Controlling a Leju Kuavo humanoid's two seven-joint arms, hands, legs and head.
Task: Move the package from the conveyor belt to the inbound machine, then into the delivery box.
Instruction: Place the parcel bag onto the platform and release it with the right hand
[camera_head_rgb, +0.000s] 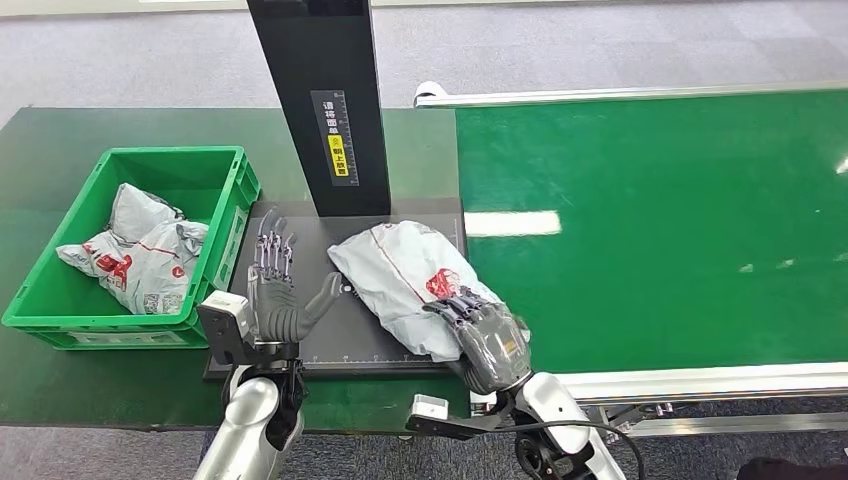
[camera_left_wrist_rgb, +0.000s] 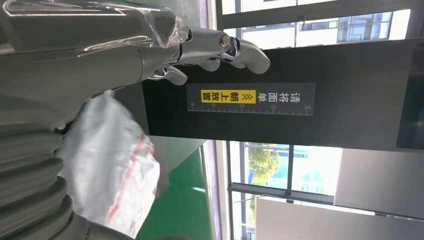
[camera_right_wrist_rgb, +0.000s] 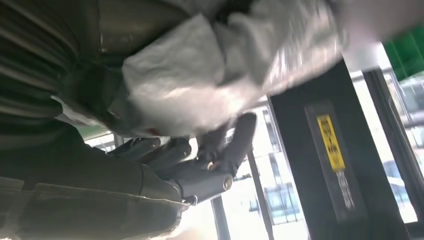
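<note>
From the head view, my right hand (camera_head_rgb: 487, 340) grips the bag (camera_head_rgb: 405, 275) lying on the black machine plate (camera_head_rgb: 310, 330), just left of the belt (camera_head_rgb: 660, 220). My left hand (camera_head_rgb: 280, 290) hovers beside it, fingers spread, holding nothing. Two more bags sit in the green box (camera_head_rgb: 60, 310).

At my left wrist, straight fingers (camera_left_wrist_rgb: 220, 47) face the post (camera_left_wrist_rgb: 350, 95).

At my right wrist, fingers (camera_right_wrist_rgb: 235, 145) press into the bag (camera_right_wrist_rgb: 200, 85).

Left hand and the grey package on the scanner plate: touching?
Apart. In the head view the left hand stands open beside the package, with bare black plate between them; the right hand grips the package.
</note>
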